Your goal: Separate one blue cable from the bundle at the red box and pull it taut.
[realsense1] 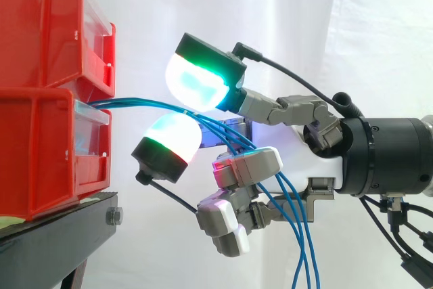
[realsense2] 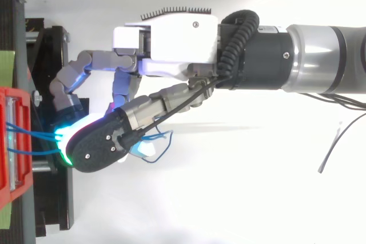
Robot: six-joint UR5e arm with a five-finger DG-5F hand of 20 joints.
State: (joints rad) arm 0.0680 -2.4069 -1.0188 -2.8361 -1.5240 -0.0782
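Evidently the robot hand (realsense2: pixel 171 41) has a grip on the thin blue cables (realsense1: pixel 125 103). In the side view they pass between two thick glowing fingertips that meet just in front of the bins. The upper pad (realsense1: pixel 196 82) shines white, cyan and green, and the lower pad (realsense1: pixel 172 137) shines white with a green edge. How many strands lie in that pinch cannot be told. The remaining fingers are curled under the palm, lower down, and their tips glow faintly magenta and white.

Two red plastic storage bins are stacked at the left on a black metal stand (realsense1: pixel 61 228). The upper bin (realsense1: pixel 40 32) sits directly on the lower bin (realsense1: pixel 40 153). The cables leave the clear front window (realsense1: pixel 91 116) of the lower bin and run to the right in a shallow arc to the pads. From there they slant down across the curled fingers and hang in several strands below the wrist.

From above, the arm reaches in from the right, and the dark back of one fingertip covers the spot where the strands meet the pads. A small blue loop shows just behind it. A pale green strip (realsense2: pixel 6 55) lies on the stand at the left edge, but any print on it is too small to read. A white curtain (realsense1: pixel 338 32) hangs behind everything.
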